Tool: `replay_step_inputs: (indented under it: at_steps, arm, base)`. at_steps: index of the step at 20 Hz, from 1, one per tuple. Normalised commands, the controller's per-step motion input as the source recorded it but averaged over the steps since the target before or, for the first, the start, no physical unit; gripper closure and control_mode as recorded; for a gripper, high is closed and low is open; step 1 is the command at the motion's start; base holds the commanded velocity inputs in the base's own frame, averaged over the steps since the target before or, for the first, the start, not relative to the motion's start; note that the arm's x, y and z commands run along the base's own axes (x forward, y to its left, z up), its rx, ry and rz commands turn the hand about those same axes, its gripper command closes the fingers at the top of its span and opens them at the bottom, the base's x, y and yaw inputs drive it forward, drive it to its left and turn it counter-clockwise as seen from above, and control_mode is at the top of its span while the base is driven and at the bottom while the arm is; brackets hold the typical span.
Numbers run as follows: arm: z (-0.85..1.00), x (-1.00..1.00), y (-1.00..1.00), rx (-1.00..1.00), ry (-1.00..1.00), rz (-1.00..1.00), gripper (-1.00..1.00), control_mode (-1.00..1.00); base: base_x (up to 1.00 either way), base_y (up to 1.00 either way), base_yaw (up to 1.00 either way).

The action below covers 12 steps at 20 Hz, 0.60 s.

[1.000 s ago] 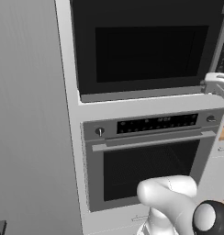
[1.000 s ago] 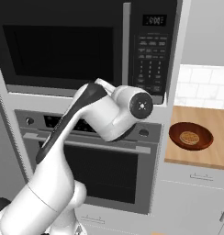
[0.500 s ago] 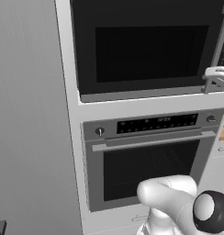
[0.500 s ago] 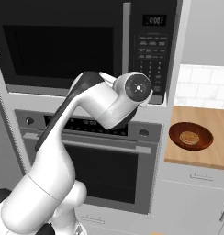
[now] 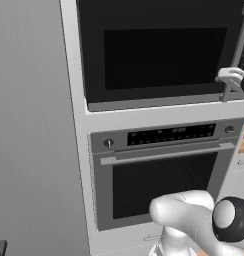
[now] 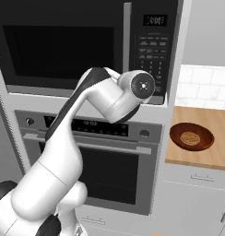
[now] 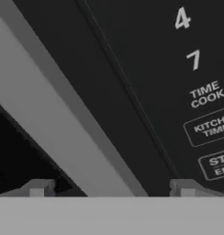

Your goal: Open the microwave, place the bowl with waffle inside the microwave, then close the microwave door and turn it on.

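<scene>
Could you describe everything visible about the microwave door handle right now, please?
The handle is a tall, slim grey bar that looks like brushed metal. It runs upright along the right edge of the closed microwave door, just left of the dark button panel. In the hand view it crosses the picture as a slanted grey band between the two fingertips, very close. The gripper is open around it; I cannot tell whether anything touches it.

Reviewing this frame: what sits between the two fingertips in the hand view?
The grey bar handle of the microwave door runs diagonally down between the fingertips, with the black button panel beside it, in the hand view.
</scene>
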Motion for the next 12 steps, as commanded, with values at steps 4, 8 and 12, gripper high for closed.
replay_step_inputs:
  at_steps: [4,8,12]
  arm:
    - [-0.02,0.38,0.0,0.04,0.0,0.0,-1.0,-1.0]
    - [-0.11,0.31,0.05,0.0,0.0,-0.02,1.0,-1.0]
    - [-0.03,0.15,0.04,0.0,0.0,-0.03,1.0,-1.0]
  base:
    - [0.0,0.0,0.0]
    - [0.0,0.0,0.0]
    - [0.0,0.0,0.0]
